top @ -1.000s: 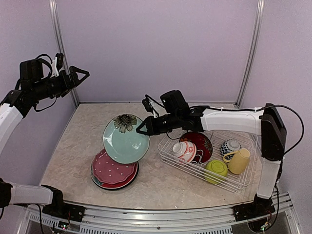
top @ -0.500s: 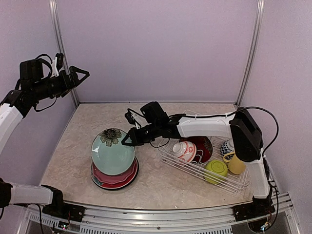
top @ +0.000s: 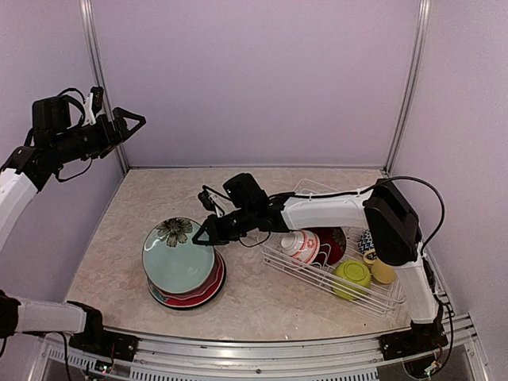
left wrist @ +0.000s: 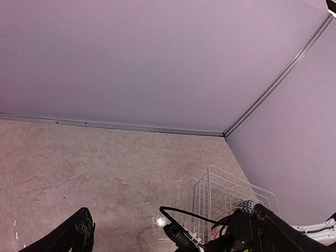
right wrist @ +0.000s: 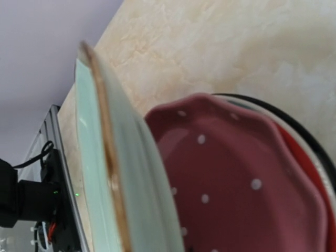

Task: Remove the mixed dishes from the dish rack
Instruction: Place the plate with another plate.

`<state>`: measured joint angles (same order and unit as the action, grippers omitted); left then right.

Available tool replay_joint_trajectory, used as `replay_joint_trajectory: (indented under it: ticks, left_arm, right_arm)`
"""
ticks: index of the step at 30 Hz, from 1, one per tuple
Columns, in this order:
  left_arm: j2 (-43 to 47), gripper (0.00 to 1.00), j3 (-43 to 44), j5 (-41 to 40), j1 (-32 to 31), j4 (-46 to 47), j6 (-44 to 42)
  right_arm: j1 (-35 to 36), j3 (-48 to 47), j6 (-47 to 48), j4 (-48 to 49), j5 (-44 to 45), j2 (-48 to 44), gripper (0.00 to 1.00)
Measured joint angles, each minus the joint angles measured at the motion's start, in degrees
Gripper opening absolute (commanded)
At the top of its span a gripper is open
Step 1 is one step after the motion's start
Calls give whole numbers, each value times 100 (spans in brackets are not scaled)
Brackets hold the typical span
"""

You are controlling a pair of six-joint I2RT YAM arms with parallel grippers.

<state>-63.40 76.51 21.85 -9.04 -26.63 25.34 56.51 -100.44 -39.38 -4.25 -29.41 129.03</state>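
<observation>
The teal plate [top: 176, 255] is held tilted over the stack [top: 205, 290] by the bench's near-left corner, with its near rim low and its far rim raised. It is clamped at the far-right rim by the right gripper [top: 205, 232], whose arm is stretched across from the right edge. In the right wrist view the plate is seen almost edge-on, with the dotted plate [right wrist: 231, 184] close beneath it. Whether the two touch cannot be told.

The step in hand is judged to be laying this plate on the stack. The low rim should be set down first and the rest eased flat, centred over the dotted plate. The grip should be released only once the weight is borne from below. Glazed ceramic is likely to slide on ceramic, so a drop from a tilt is to be avoided, and the jaws are best drawn back level, clear of the rim.

The rack [top: 317, 275] is seen along the right edge, loaded with a red-white bowl [top: 300, 244], a green bowl [top: 352, 275] and a mug [top: 383, 272]. The left gripper [top: 131, 123] is raised above the far-left corner, its fingers [left wrist: 79, 233] spread wide and empty.
</observation>
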Motion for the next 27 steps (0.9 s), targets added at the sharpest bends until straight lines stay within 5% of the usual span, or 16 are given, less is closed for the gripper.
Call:
replay_joint_trajectory:
  ticks: [27]
  left_arm:
    - [0,99,0,0,0,0,0]
  right_arm:
    - [68,382,-68,59,542,-140,0]
